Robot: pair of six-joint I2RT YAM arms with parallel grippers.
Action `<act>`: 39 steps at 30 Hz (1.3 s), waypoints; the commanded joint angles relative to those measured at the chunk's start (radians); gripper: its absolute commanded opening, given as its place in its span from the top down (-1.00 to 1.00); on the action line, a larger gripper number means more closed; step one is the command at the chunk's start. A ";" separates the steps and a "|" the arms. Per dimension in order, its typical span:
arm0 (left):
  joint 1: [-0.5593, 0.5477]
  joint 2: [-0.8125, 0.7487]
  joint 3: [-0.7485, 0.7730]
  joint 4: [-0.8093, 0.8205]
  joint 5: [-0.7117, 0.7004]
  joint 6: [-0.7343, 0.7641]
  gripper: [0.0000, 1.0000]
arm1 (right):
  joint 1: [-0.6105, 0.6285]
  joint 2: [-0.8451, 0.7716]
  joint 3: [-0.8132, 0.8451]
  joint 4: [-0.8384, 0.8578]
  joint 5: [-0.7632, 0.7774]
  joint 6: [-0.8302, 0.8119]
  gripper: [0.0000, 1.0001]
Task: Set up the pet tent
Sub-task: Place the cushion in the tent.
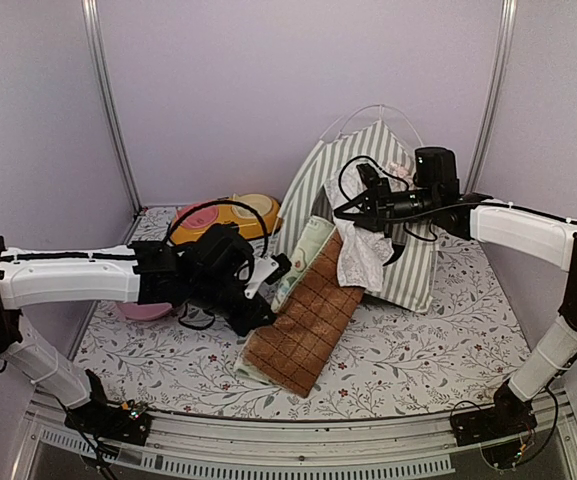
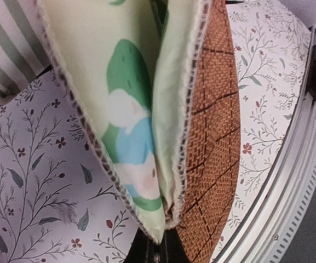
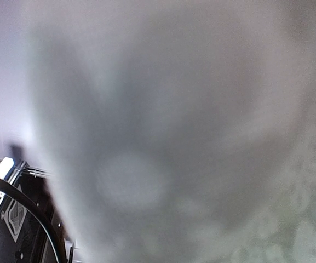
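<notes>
The pet tent (image 1: 315, 183), striped sage green and white, stands at the back centre, with thin white poles (image 1: 380, 108) arching over its top. Its white lace curtain (image 1: 364, 256) hangs lifted from my right gripper (image 1: 352, 210), which is shut on it. In the right wrist view, blurred pale fabric covers the lens and hides the fingers. The pale yellow avocado-print mat (image 2: 127, 82) with a brown woven underside (image 1: 303, 330) leans against the tent front. My left gripper (image 1: 276, 268) is shut on the mat's folded edge (image 2: 163, 216), just above its dark jaws (image 2: 160, 247).
An orange double pet bowl (image 1: 230, 215) sits at the back left behind my left arm, and a pink object (image 1: 148, 312) shows under that arm. A floral cloth (image 1: 418, 350) covers the table. The metal frame rail (image 2: 300, 164) runs along the near edge.
</notes>
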 commanded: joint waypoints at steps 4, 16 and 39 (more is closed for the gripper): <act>0.086 0.104 0.099 0.108 0.281 -0.094 1.00 | 0.030 -0.039 0.021 -0.099 0.078 -0.117 1.00; 0.198 0.274 0.265 0.191 0.517 -0.257 1.00 | 0.127 0.000 0.036 -0.308 0.307 -0.278 1.00; 0.192 0.378 0.441 0.219 0.003 -0.132 0.25 | 0.201 0.045 -0.010 -0.315 0.525 -0.347 0.65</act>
